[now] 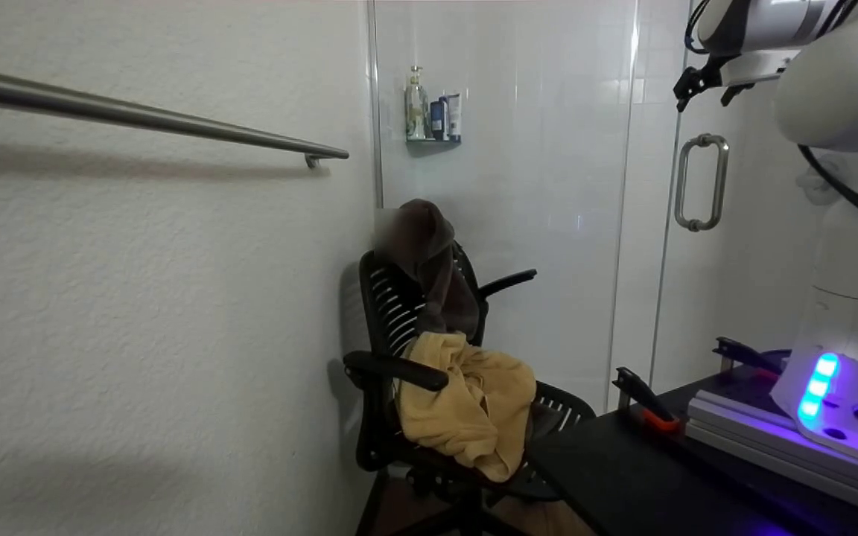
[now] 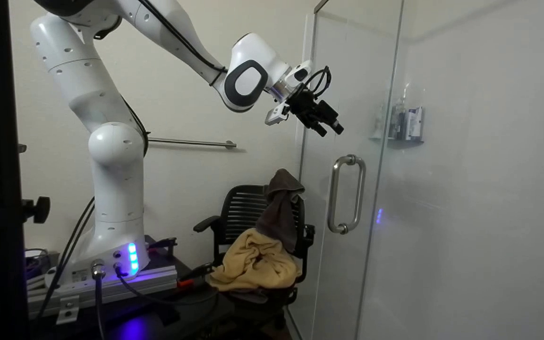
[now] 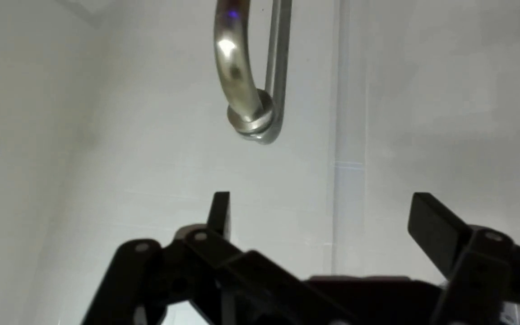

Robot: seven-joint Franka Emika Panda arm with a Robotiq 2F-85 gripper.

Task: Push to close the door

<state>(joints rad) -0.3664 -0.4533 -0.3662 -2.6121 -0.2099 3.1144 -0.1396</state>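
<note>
The door is a tall clear glass panel and shows in both exterior views (image 1: 749,283) (image 2: 340,274). Its silver loop handle (image 2: 361,193) also shows in an exterior view (image 1: 721,182). In an exterior view a narrow strip separates the door's free edge from the neighbouring glass edge. In the wrist view the door (image 3: 174,167) fills the left and middle, with one end of the handle (image 3: 233,67) at the top. My gripper (image 2: 329,130) is open and empty, above the handle and apart from it; it also shows in an exterior view (image 1: 704,104) and the wrist view (image 3: 321,203).
A black chair (image 1: 395,298) with a yellow cloth (image 1: 466,402) and a brown cloth (image 1: 447,290) stands near the glass. A metal rail (image 1: 176,123) runs along the wall. Bottles (image 1: 415,108) stand on a corner shelf. The arm is mounted on a black table (image 1: 623,469).
</note>
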